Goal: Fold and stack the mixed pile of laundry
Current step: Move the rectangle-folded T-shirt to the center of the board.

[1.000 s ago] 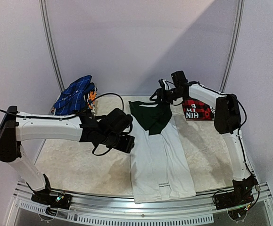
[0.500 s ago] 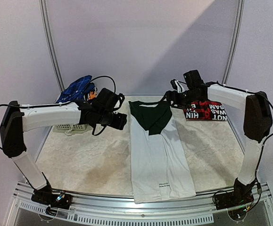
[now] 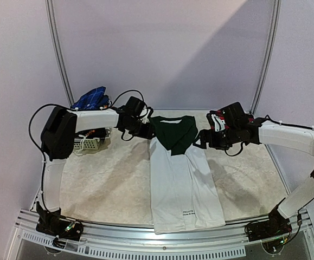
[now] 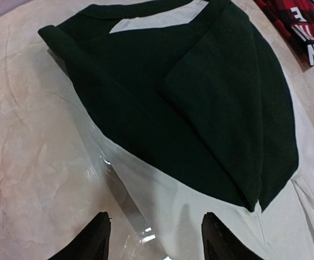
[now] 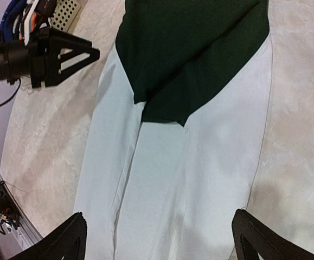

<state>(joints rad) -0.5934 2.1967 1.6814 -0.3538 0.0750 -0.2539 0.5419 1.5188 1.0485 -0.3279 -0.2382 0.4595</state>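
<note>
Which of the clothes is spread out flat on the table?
The white T-shirt with the dark green top, in the middle. The blue checked cloth is bunched up at the back left, and only a corner of the red plaid shirt shows.

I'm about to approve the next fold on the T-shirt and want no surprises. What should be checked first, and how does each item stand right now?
1. Left gripper has its fingers apart and holds nothing: ok.
2. Right gripper has its fingers apart and holds nothing: ok.
3. White T-shirt lies flat with both sides folded in to a narrow strip: ok.
4. Plaid shirt lies apart from the T-shirt, with a gap between them: ok.
5. Blue checked cloth and basket sit off to the far left, away from the T-shirt: ok.
6. Whether either gripper is touching the cloth: cannot tell.
</note>
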